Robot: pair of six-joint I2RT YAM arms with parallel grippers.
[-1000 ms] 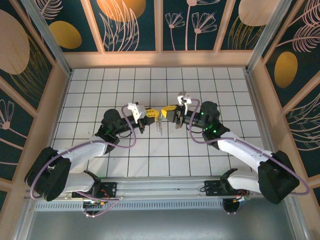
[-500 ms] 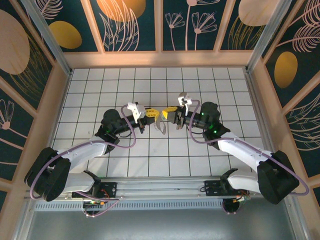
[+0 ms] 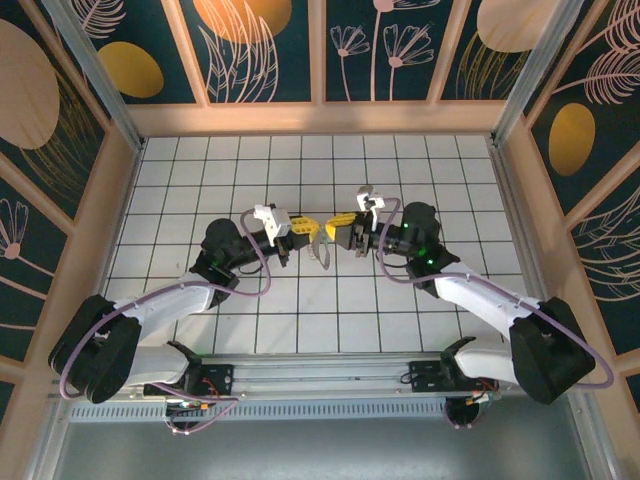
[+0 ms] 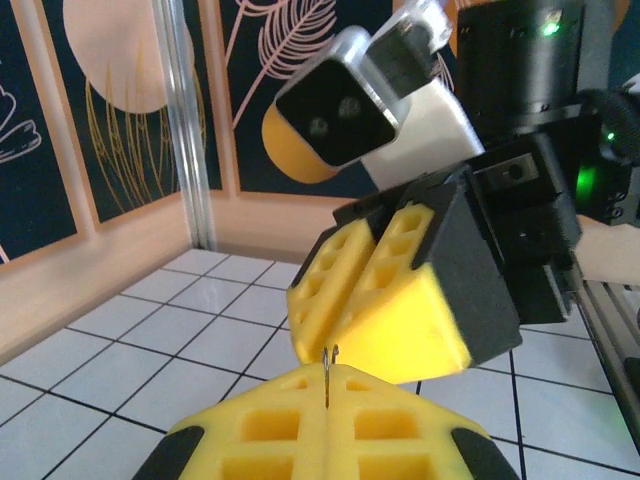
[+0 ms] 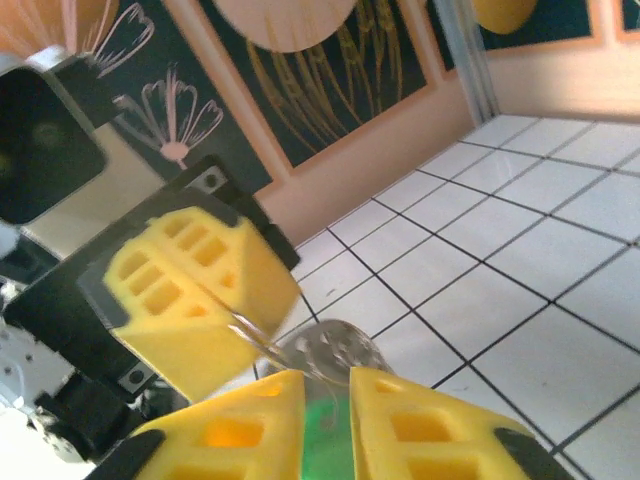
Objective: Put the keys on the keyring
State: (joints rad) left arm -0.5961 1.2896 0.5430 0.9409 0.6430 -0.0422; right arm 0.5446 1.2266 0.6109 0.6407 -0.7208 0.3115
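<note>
Yellow-padded L gripper (image 4: 327, 392) pinches thin wire of keyring (image 4: 327, 362), held above table centre. R gripper (image 5: 327, 392) faces it, jaws slightly apart. Silvery keys (image 5: 335, 352) hang just beyond its tips.

Overhead view looks down; wrist views closely face right end effector (image 4: 330, 330) and left end effector (image 5: 235, 320).

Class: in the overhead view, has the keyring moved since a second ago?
Yes, slightly. Judged against the tile lines, the keyring no longer hangs thin and straight. It now slants, with its lower end swung toward the right of the view.
</note>
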